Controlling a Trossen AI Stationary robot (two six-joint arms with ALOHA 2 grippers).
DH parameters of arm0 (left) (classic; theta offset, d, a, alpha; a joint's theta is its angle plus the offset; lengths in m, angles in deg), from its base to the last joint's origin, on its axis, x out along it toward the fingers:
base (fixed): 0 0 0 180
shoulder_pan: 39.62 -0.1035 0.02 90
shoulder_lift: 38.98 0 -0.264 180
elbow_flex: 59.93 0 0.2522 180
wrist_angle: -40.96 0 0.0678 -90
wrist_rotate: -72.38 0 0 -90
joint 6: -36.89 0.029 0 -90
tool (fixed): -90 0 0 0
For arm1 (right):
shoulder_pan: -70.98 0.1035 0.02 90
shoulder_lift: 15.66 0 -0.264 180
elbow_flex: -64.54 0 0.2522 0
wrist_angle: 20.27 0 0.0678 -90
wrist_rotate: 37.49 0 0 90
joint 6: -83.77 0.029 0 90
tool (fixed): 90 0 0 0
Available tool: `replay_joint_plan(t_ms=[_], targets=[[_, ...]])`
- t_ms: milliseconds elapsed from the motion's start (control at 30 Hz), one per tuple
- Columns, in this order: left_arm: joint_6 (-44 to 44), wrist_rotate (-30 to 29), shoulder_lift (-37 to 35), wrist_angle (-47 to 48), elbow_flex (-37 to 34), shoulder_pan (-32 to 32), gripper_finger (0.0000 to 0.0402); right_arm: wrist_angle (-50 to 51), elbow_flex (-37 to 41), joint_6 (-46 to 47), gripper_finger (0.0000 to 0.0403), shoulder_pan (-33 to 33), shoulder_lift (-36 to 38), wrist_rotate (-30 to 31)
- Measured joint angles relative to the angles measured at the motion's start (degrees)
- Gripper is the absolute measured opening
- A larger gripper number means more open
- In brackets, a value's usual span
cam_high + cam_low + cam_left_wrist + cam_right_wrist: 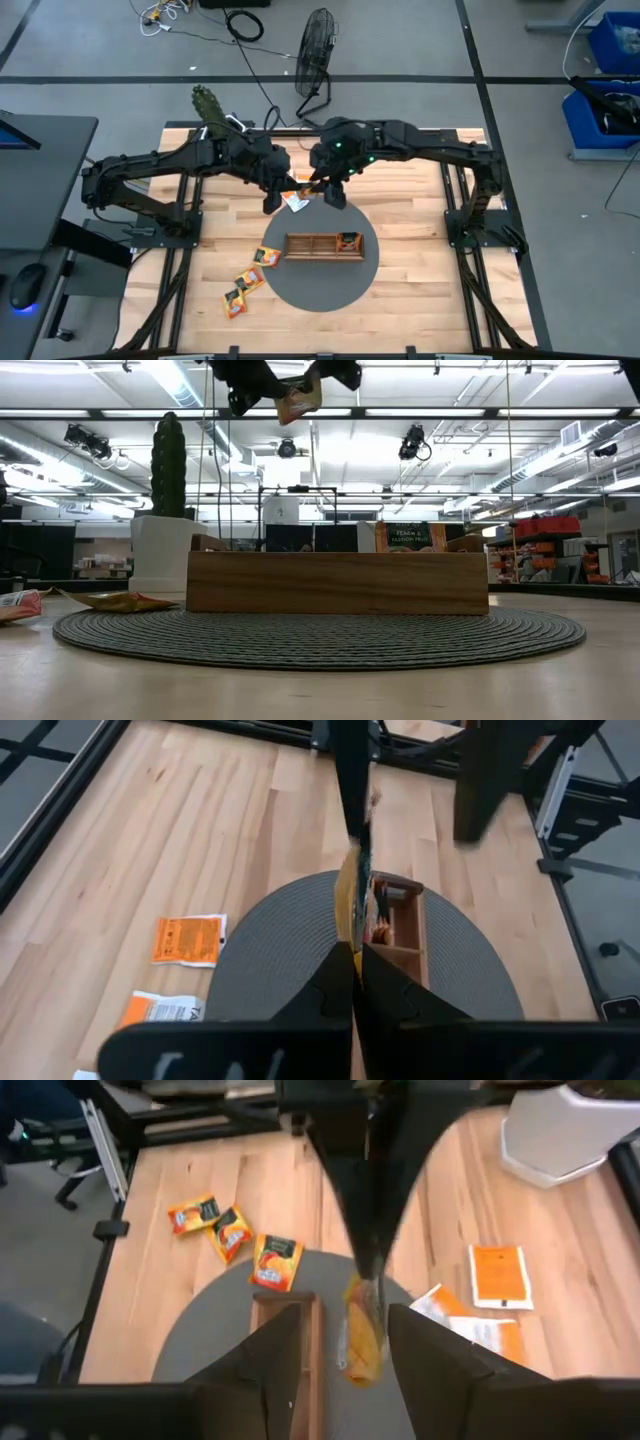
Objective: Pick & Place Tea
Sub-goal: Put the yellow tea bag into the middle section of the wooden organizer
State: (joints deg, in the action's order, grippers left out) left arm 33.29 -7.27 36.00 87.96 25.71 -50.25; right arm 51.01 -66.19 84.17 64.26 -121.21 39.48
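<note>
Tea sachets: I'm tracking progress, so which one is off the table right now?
The orange-yellow sachet, held in the air by the left gripper, fingers shut. The other sachets lie on the table, the mat or in the tray.

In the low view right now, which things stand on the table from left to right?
Tea sachet at the picture's edge → flat yellowish sachet → white pot with the cactus → wooden tray on the round grey mat.
</note>
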Motion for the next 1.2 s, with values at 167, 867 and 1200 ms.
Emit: replay_joint_plan(t_ms=[167, 867, 1200], targets=[[0.0, 0.0, 0.0, 0.2, 0.0, 0.0, 0.0001, 0.4, 0.0, 0.4, 0.0158, 0.2, -1.1, 0.5], [0.4, 0.0, 0.0, 1.3, 0.0, 0.0, 0.0001, -0.4, 0.0, 3.5, 0.0092, -0.3, -1.2, 0.3], [0.4, 1.3, 0.0, 0.8, 0.0, 0.0, 0.0001, 0.0, 0.1, 3.8, 0.0091, -0.5, -1.2, 0.3]])
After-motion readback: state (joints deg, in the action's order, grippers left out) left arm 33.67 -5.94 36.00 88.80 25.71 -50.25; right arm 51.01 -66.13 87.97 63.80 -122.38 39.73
